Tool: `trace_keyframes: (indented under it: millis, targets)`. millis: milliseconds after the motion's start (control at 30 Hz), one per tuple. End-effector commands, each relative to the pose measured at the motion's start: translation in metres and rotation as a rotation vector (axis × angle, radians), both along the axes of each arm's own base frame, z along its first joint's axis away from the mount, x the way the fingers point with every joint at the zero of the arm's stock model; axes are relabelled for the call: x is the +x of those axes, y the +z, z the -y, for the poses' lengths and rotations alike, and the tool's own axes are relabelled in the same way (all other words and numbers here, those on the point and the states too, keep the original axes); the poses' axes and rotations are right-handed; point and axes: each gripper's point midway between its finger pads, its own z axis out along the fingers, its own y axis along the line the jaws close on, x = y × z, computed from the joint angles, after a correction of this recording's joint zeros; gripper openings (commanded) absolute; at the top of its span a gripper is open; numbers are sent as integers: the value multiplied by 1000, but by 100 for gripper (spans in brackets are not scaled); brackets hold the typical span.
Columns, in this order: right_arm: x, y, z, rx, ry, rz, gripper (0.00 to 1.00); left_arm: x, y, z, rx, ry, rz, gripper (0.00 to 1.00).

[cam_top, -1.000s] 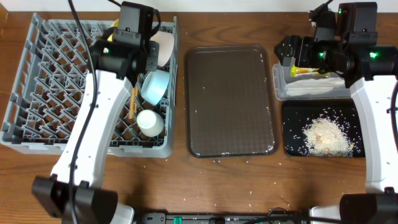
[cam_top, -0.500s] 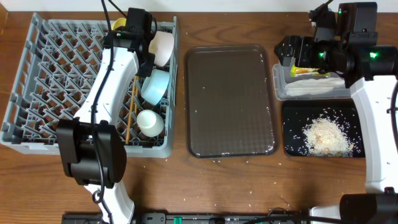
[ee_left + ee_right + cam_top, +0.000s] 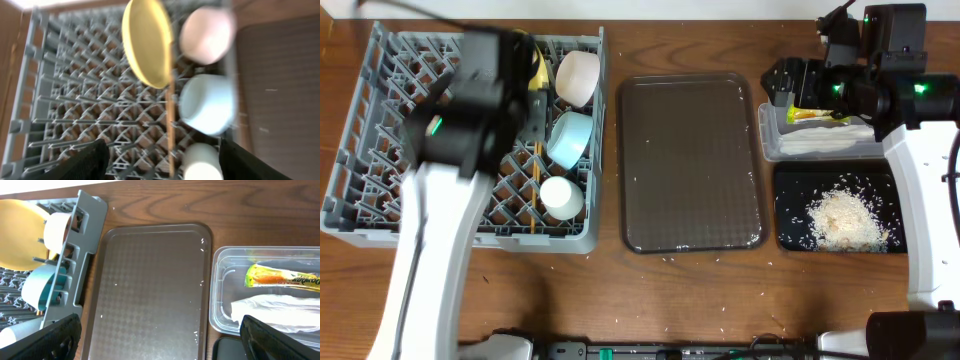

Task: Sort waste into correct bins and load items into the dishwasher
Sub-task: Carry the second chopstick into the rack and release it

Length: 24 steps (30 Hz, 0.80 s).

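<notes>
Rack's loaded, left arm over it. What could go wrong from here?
The chopsticks lie along the dish rack's open grid; they look thin enough to slip through.
The yellow plate stands on edge by the white bowl; a bump from the left arm could tip it.
Stray rice grains sit on the brown tray, likely missed.

Count's in: one rack point(image 3: 380, 150), one plate point(image 3: 147, 42), two bowls, that's a white bowl point(image 3: 576, 77) and a blue bowl point(image 3: 570, 138), one cup point(image 3: 561, 197), two chopsticks point(image 3: 534, 190); then one brown tray point(image 3: 692, 160), one tub point(image 3: 767, 140), one black tray point(image 3: 790, 230), one wrapper point(image 3: 282, 276), one napkin point(image 3: 270, 311), one rice heap point(image 3: 845, 218)
</notes>
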Motion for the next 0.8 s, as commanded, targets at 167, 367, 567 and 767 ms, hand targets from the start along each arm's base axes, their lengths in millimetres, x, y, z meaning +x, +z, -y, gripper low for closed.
trace_keyframes:
  millis: [167,367,567,767]
  targets:
    - [-1,4,3,-8,3,15,99,-66,63,14,-137,-91,177,85]
    - [-1,4,3,-8,3,15,99,-85,68,8,-128,-88,187,86]
    - [-1,4,3,-8,3,15,99,-86,62,3,-108,-68,163,94]
    - [-1,4,3,-7,3,15,99,-76,58,-17,-123,7,318,94]
